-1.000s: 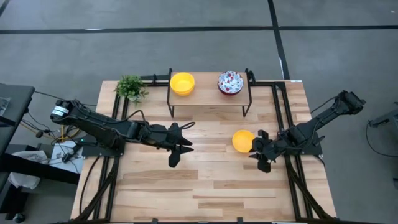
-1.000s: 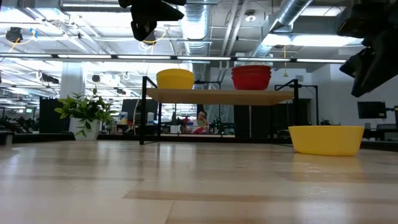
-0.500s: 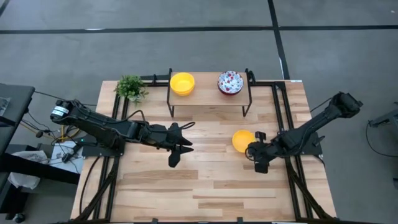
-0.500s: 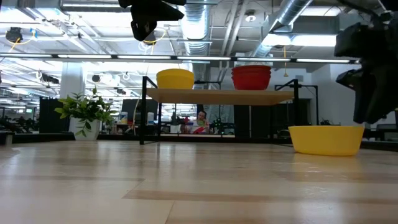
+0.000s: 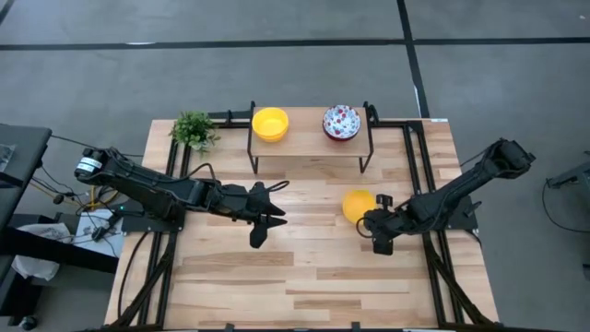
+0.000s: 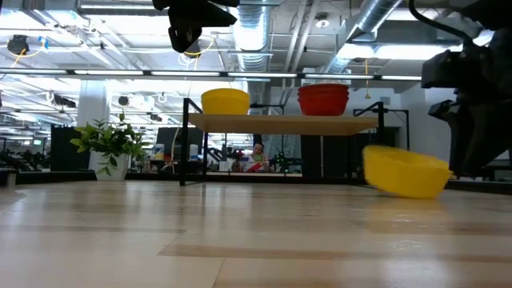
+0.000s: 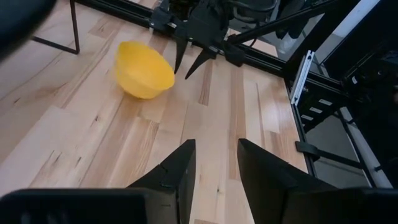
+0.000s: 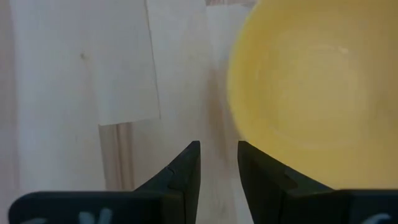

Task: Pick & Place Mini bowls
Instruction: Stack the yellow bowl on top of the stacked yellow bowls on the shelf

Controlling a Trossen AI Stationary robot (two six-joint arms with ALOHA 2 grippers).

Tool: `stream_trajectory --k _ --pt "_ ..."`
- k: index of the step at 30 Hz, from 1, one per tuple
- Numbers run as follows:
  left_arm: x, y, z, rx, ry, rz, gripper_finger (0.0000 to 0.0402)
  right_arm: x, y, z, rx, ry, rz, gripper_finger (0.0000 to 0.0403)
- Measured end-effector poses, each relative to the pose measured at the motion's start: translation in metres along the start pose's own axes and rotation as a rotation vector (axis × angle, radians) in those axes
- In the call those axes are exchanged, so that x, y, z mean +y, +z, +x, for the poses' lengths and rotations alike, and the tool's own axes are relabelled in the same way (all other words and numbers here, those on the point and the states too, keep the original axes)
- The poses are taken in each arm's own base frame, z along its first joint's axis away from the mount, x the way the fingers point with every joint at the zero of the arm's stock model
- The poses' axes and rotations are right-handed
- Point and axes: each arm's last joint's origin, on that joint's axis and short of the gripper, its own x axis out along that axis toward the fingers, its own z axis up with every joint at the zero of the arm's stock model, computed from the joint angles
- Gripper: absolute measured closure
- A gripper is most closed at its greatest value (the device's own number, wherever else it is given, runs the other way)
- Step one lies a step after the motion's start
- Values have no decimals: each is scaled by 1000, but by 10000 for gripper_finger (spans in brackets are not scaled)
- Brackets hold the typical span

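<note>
Taking the little black rack (image 5: 312,138) at the back of the table (image 5: 277,277) as the reference: the potted plant (image 5: 194,129) is sitting off to its left near the table's back-left corner, so that corner is taken, but the whole front half of the board is lying open with plenty of room to move. The left gripper (image 5: 263,226) is hanging in front of the rack's left end, raised off the wood and well apart from everything, fingers spread a bit with nothing between them. Up on the rack, a yellow bowl (image 5: 270,123) is sitting on the left side and a speckled bowl (image 5: 341,122) on the right. In front of the rack's right end, the loose yellow bowl (image 5: 359,204) is tipping, rim dropped on one side and clearly tilted in the low view (image 6: 404,171). The right gripper (image 5: 376,229) is sitting just beside it, toward the front, fingers slightly apart and gripping nothing, with the bowl's edge right at its fingertips in the wrist view. Compared to a second ago, the right gripper is further in toward the table's middle and lower, and the bowl, which was sitting flat, is now nudged slightly and leaning. The left arm isn't budging.
</note>
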Motion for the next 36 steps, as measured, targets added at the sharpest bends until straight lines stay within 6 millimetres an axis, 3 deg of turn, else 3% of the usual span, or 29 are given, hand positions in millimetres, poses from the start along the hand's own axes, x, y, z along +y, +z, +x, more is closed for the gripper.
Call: stream_trajectory --k 8,13,21,36 --pt "0 0 0 0 0 0 284 1 1 -2 -9 9 -25 305" --pt "0 0 0 0 0 0 284 4 12 -11 -51 20 -95 305" --pt "0 0 0 0 0 0 284 0 23 -17 -126 -148 -303 305" --pt "0 0 0 -1 1 0 284 -10 29 12 18 -147 -315 305"
